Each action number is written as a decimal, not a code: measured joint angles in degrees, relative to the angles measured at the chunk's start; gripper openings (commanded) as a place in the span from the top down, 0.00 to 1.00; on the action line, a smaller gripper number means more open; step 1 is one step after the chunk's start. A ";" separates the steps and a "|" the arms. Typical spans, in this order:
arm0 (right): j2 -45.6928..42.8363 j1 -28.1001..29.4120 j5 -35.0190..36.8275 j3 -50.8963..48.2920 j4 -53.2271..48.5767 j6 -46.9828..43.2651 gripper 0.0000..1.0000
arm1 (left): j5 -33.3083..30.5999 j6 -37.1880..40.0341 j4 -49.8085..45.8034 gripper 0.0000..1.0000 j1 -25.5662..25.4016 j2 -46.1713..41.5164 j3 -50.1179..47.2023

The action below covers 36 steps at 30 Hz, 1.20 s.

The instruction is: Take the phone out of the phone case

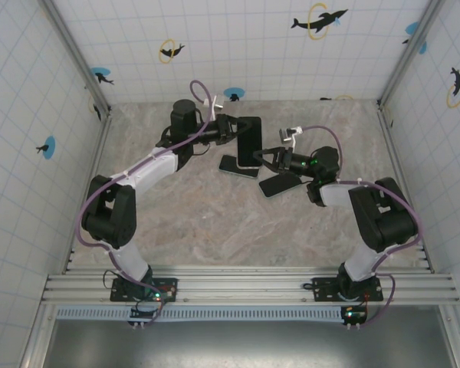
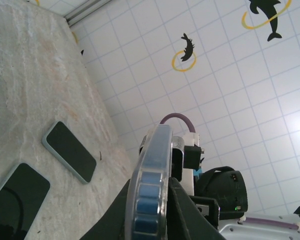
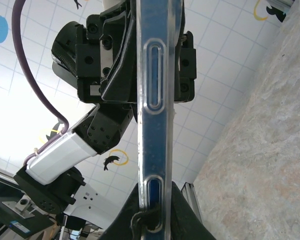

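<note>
Whether the phone (image 1: 250,142) sits fully in its phone case (image 3: 154,105) cannot be told. Both wrist views meet it edge-on, showing a blue rim with long button slots under what looks like a clear shell, and from above it reads as one dark slab. It is held off the table (image 1: 215,222), in the middle toward the far wall, between the two arms. The left gripper (image 1: 231,130) comes in from the left at the phone's far end, jaws clamped on it, fingers (image 2: 121,207) pressed to both faces. The right gripper (image 1: 271,159) is closed on the near end from the right, its fingers (image 3: 131,212) pinching the rim and cut off at the bottom of that view. Under the lifted phone lies a light-edged handset (image 2: 70,151), partly covered by it from above. Just right and nearer lies a dark handset (image 1: 280,185), partly hidden by the right gripper. A purple cable (image 1: 203,96) loops over the left wrist. Tiled walls (image 1: 238,46) with dolphin stickers close in the far side.
</note>
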 measured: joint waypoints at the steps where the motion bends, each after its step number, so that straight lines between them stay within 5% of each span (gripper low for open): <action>1: 0.07 0.00 -0.11 0.02 0.15 0.07 0.89 | 0.13 -0.02 0.11 0.84 0.00 0.00 0.00; 9: 0.98 -0.04 0.31 0.22 1.27 0.55 0.68 | 0.37 -0.24 0.61 0.96 0.04 0.07 0.00; 17: 0.94 -0.09 2.75 0.13 2.54 -1.05 0.50 | -3.65 -1.77 1.31 0.95 0.04 0.09 -0.04; 28: -10.67 2.36 18.25 -13.53 -4.50 -17.00 0.54 | -18.25 -7.85 9.42 0.93 -2.10 -0.11 -6.01; 36: -11.37 8.52 27.87 -15.30 -3.82 -19.91 0.59 | -26.18 -11.65 14.40 0.94 -5.05 -0.81 -9.70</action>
